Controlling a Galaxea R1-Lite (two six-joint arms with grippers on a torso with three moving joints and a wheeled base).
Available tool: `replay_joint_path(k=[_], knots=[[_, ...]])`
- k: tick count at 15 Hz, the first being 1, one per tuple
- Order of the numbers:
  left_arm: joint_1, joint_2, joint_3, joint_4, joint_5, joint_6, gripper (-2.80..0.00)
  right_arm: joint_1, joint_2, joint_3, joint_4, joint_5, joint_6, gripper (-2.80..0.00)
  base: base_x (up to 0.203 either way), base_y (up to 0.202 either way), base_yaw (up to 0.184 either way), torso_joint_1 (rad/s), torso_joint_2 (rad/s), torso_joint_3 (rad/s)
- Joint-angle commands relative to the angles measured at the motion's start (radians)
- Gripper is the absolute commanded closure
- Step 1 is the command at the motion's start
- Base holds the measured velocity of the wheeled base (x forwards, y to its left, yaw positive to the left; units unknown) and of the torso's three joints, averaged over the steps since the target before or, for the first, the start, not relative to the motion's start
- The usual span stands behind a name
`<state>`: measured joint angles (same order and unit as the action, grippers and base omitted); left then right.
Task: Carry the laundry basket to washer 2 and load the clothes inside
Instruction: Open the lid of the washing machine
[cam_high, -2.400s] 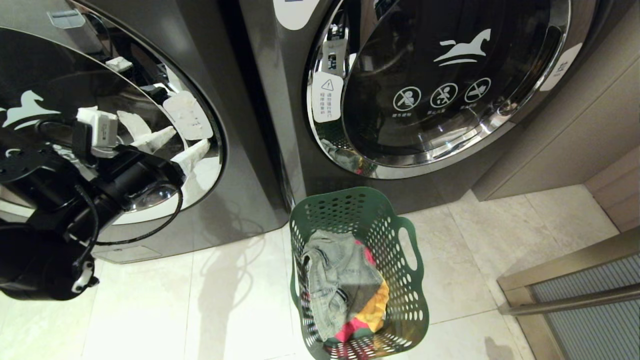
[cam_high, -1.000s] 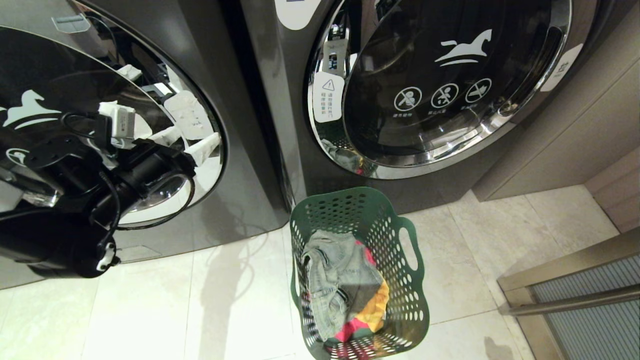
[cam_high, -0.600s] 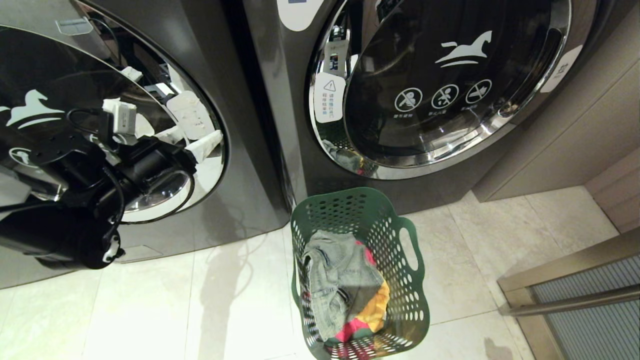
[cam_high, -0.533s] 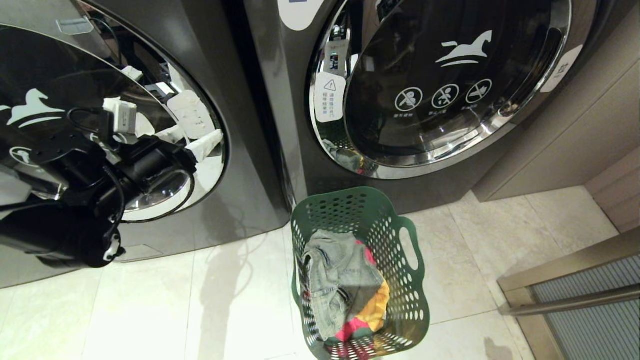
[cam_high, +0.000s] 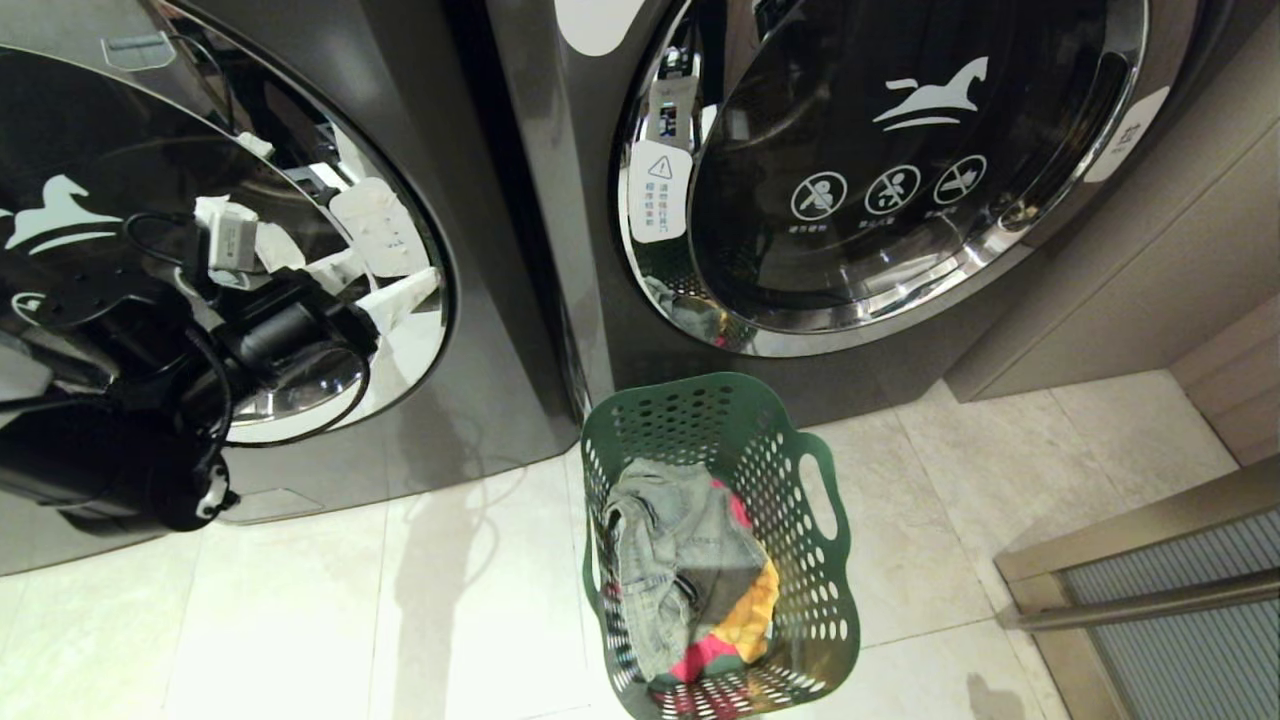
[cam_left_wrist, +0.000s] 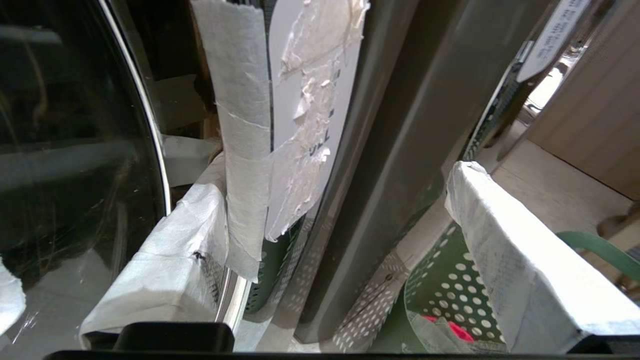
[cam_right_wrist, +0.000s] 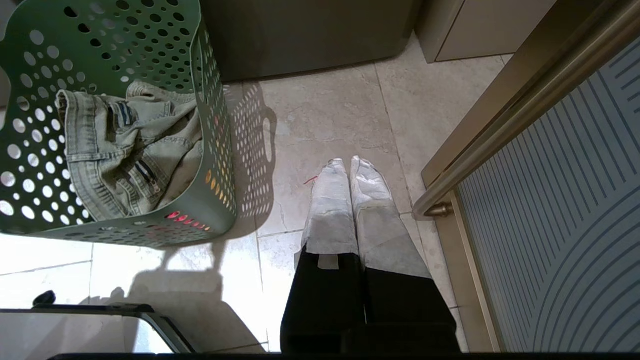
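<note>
Washers fill the upper half of the head view: a dark grey front-load washer (cam_high: 560, 200) with a chrome-ringed round glass door (cam_high: 900, 170) bearing a white horse logo stands on the right, and a like dark grey washer (cam_high: 300, 120) on the left. Directly before the right machine, on the pale tiled floor (cam_high: 300, 600), sits the dark green perforated plastic laundry basket (cam_high: 830, 590), holding faded grey-green denim, red and yellow-orange clothes (cam_high: 690, 580). The left gripper (cam_high: 375, 285) hangs at the left washer's door, well apart from the basket.

Left wrist view: the tape-wrapped fingers (cam_left_wrist: 520, 270) are spread wide and grasp nothing; one lies by the door's chrome rim, and the basket shows beyond the other.

Right wrist view: the right gripper (cam_right_wrist: 350, 165) points down at the floor, fingers (cam_right_wrist: 330, 210) pressed together and empty, with the basket near on one side and a ribbed glass sliding door (cam_right_wrist: 565, 200) on the other.
</note>
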<state>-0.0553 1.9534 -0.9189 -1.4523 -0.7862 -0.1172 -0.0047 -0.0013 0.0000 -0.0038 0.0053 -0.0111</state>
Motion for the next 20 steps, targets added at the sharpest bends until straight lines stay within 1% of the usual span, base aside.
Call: replay_joint_path(k=[1, 3, 5, 11, 12, 16, 20], knots=[[-0.001, -0.022, 0.037, -0.018, -0.046, -0.003, -2.80, 0.000, 0.001, 0.000, -0.001, 0.001, 0.000, 0.00, 0.000, 0.000, 0.000, 0.000, 0.00, 0.000], [-0.002, -0.022, 0.056, -0.039, -0.054, -0.004, -2.80, 0.000, 0.000, 0.000, -0.001, 0.001, 0.000, 0.00, 0.000, 0.000, 0.000, 0.000, 0.00, 0.000], [-0.001, -0.027, 0.081, -0.059, -0.087, -0.004, -2.80, 0.000, 0.000, 0.000, -0.001, 0.001, -0.001, 0.00, 0.000, 0.000, 0.000, 0.000, 0.00, 0.000], [0.006, -0.043, 0.097, -0.065, -0.097, -0.004, -2.80, 0.000, 0.000, 0.000, -0.001, 0.001, -0.001, 0.00, 0.000, 0.000, 0.000, 0.000, 0.00, 0.000], [0.007, -0.048, 0.111, -0.070, -0.112, -0.004, -2.80, 0.000, 0.000, 0.000, -0.001, 0.001, 0.000, 0.00, 0.000, 0.000, 0.000, 0.000, 0.00, 0.000], [0.017, -0.058, 0.175, -0.078, -0.133, -0.004, -2.80, 0.000, 0.000, 0.000, -0.001, 0.001, 0.000, 0.00, 0.000, 0.000, 0.000, 0.000, 0.00, 0.000], [0.028, -0.065, 0.203, -0.078, -0.134, -0.004, -2.80, 0.000, 0.000, 0.000, -0.001, 0.001, 0.000, 0.00, 0.000, 0.000, 0.000, -0.007, 0.00, 0.004]])
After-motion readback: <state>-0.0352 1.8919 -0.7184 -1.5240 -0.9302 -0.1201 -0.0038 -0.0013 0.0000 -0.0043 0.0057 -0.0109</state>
